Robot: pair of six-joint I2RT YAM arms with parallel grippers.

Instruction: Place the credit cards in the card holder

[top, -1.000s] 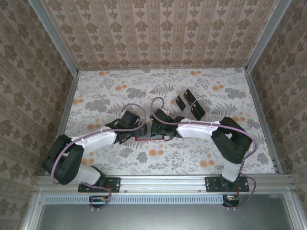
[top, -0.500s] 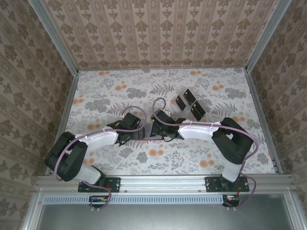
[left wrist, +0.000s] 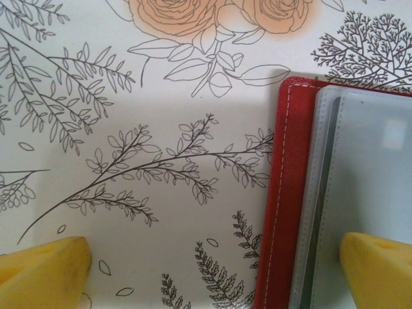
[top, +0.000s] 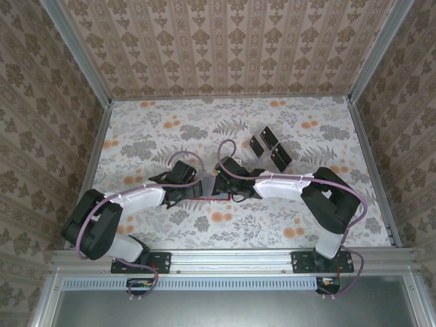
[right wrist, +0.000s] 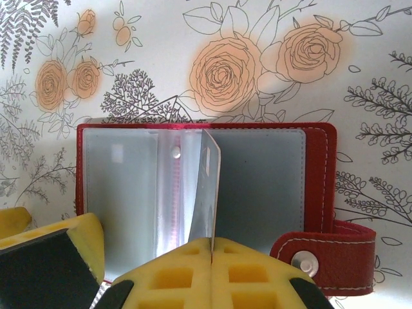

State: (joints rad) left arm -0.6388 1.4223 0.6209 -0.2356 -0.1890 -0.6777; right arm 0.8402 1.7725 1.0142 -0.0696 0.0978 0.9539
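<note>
Both arms are over the open card holder (top: 211, 197), frame centre. Right gripper (right wrist: 211, 248) clenched on one clear sleeve (right wrist: 207, 187), held upright; left gripper (left wrist: 212, 273) released, straddling the holder's edge. Credit cards (top: 270, 147) lie upper right. Apparently the pocket-opening step; next, fetch a card.

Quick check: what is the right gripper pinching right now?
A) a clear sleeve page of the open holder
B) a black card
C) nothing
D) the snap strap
A: the right gripper is shut on a clear sleeve page standing up from the open card holder.
</note>
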